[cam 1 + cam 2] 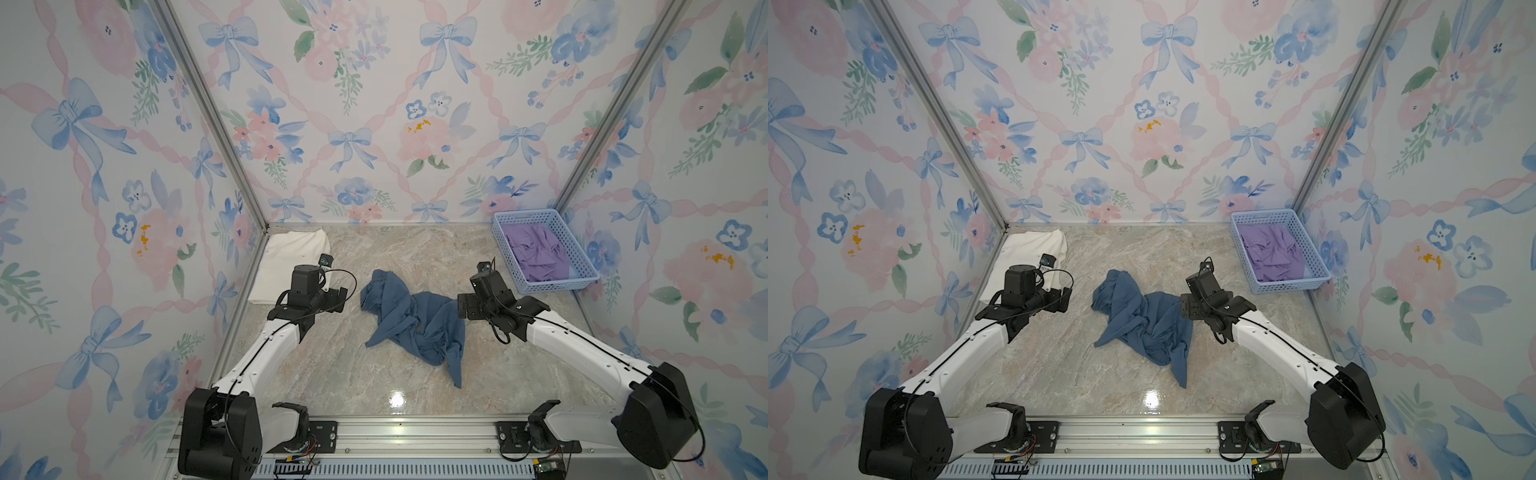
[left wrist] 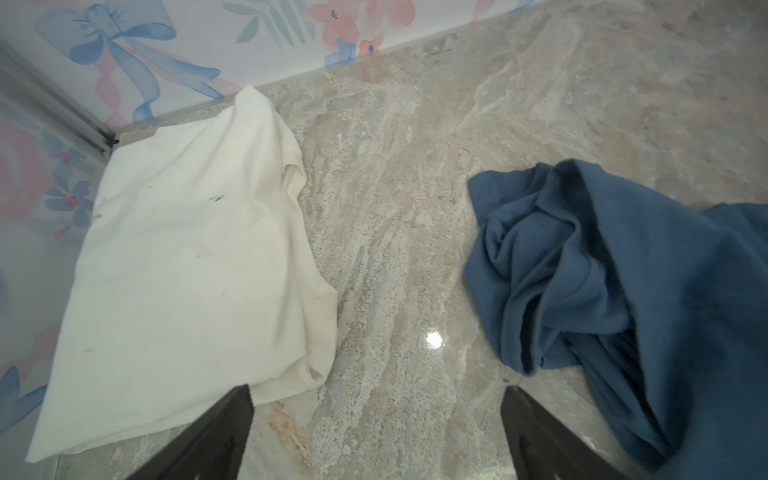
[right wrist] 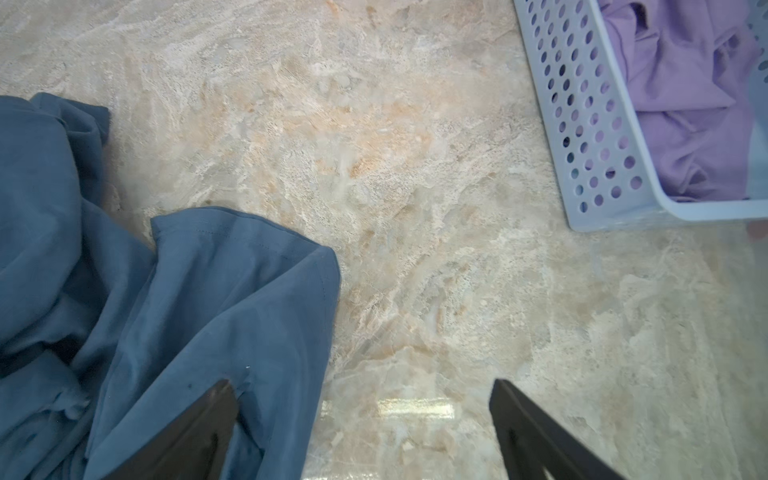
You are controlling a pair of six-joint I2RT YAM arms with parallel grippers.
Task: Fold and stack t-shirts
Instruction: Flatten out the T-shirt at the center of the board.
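Left gripper (image 2: 376, 388) agape near blue t-shirt (image 2: 623, 270)

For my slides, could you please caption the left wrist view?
Open left gripper above marble tabletop, between folded cream t-shirt and crumpled slate-blue t-shirt.

t-shirts (image 1: 415, 324) (image 1: 291, 262) 2 | basket (image 1: 555, 286) 1 | purple cloth (image 1: 538, 249) 1 | hands (image 1: 341, 299) (image 1: 462, 305) 2
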